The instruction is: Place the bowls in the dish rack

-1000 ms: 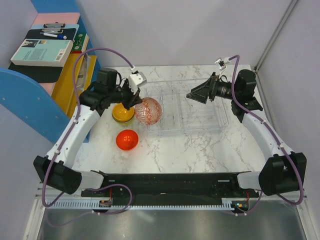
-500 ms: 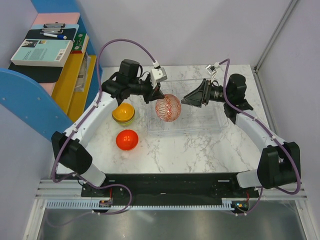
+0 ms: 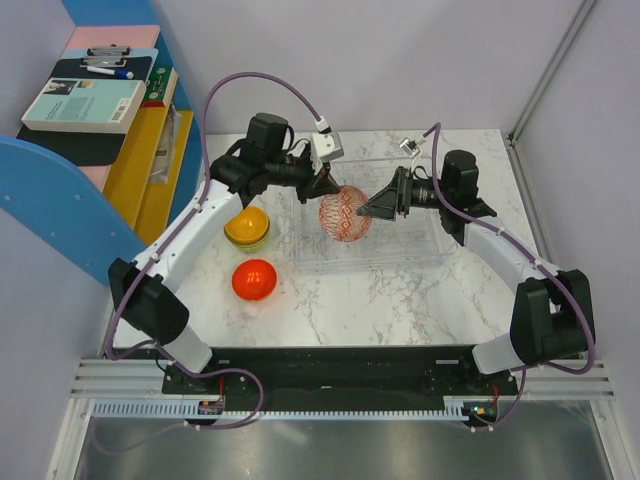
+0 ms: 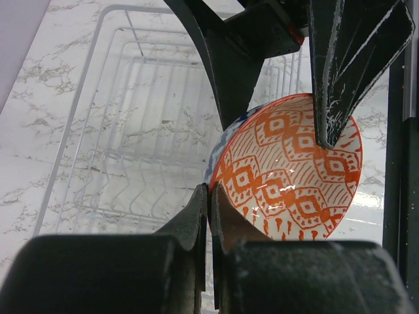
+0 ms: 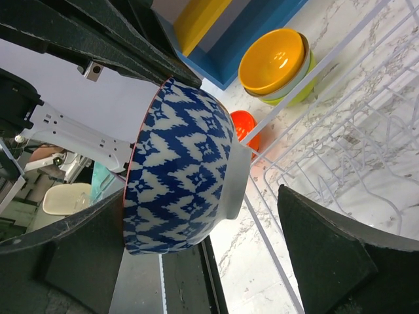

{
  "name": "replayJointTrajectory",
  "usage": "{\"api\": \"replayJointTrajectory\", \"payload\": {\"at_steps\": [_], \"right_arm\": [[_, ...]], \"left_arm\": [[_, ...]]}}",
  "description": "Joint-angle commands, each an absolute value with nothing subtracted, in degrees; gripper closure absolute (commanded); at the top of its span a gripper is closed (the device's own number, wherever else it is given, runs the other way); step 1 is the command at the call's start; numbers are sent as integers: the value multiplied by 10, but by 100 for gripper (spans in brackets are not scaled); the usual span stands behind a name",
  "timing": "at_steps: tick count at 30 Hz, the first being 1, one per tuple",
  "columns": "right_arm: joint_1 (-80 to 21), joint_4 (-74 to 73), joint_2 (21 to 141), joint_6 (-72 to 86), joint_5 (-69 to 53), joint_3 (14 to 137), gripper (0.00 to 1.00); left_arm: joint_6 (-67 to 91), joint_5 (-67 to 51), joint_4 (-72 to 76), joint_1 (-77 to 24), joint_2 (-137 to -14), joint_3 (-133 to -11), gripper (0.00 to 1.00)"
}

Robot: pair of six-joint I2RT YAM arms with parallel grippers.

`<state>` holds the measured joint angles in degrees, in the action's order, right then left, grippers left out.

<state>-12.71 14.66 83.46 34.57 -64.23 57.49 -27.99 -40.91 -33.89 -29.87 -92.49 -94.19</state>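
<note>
Patterned bowl (image 3: 344, 213) is clamped by the left gripper (image 3: 326, 190) over the dish rack (image 3: 420, 240). Right gripper (image 3: 368, 210) is held open astride it.

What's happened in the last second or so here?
The left gripper, shut on the patterned bowl, carried it right from beside the stacked bowls to above the dish rack. The open right gripper moved left to meet it. The stacked bowls, red bowl and rack stayed put.

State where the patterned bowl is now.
Top view: the patterned bowl hangs over the left end of the dish rack, held by the left end effector, open right end effector beside it.
</note>
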Motion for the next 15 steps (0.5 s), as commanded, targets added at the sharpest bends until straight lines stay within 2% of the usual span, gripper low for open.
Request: {"api": "replayJointTrajectory", "payload": {"at_steps": [1,9,15], "right_arm": [[-136,144,843,320,-667,589,2],[-142,178,846,351,-692,583,3],[-142,230,843,386,-704,571,10]], "left_arm": [[-284,-419,-299,-306,-929,-982,98],[-287,-414,-298,-309,-937,-989,98],[-289,-410,-299,-310,-935,-979,98]]}}
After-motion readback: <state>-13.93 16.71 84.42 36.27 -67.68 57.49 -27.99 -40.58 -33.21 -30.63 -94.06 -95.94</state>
